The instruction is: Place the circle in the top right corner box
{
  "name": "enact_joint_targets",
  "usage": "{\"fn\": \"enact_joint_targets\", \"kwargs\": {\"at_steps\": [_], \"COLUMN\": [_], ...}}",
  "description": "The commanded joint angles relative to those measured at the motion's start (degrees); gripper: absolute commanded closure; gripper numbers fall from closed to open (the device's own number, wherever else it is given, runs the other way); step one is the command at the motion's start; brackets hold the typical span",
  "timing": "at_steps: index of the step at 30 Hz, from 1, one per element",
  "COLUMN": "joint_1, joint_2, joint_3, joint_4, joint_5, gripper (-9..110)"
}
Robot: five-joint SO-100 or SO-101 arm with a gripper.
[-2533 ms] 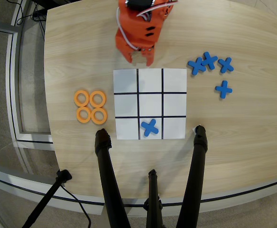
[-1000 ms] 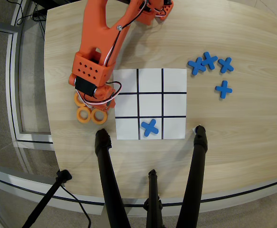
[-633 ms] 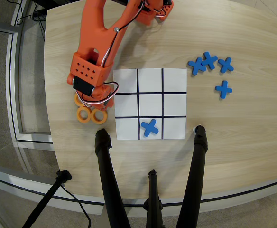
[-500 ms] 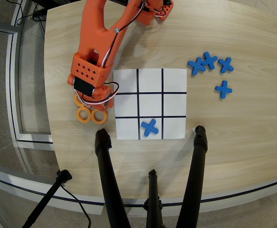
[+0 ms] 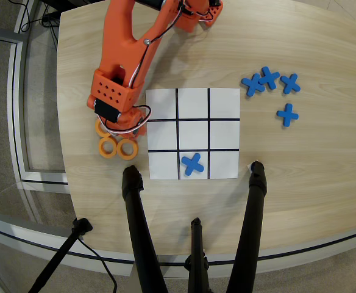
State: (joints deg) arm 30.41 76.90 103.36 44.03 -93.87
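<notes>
Overhead view of a pale wood-grain surface (image 5: 306,183) with a curved front edge. An orange plastic robot arm (image 5: 132,43) reaches down from the top of the picture, its boxy wrist block dotted with small holes and trailed by thin white and red wires. The tool (image 5: 114,125) hangs beneath that block, at the left of a white paper grid (image 5: 193,133), and the block covers it, so I cannot tell whether its fingers are apart or together.

Orange rings lie in a tight cluster just left of the grid. Two flat rings (image 5: 118,148) with round holes sit side by side in plain view, touching each other. One more ring (image 5: 100,128) peeks out from under the wrist block, mostly hidden. Whether another lies beneath cannot be made out.

The grid is a square sheet ruled by thin black lines into nine cells. Its top right corner cell (image 5: 224,102) is bare white. One blue X-shaped piece (image 5: 192,163) rests in the bottom middle cell. Four more blue X pieces (image 5: 274,88) lie on the wood to the right of the sheet, three bunched together and one a little below them.

Three black tripod legs (image 5: 251,232) rise from the bottom edge, and all of them cross over the front of the surface. A fourth dark stand (image 5: 62,250) sits lower left, off the surface.
</notes>
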Motion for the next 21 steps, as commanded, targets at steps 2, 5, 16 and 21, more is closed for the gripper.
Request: {"fn": "enact_joint_targets", "kwargs": {"at_steps": [2,5,16,21], "joint_1": [0.5,0.8,3.5,5.9], "joint_2": [0.2,0.1,2.6,5.0], "joint_3": [0.5,1.2,3.2,2.7], "joint_4": [-0.6,-0.6,9.3,19.8], "joint_5": [-0.4,-0.6,-4.0,-6.9], "gripper": [83,83,83,84]}}
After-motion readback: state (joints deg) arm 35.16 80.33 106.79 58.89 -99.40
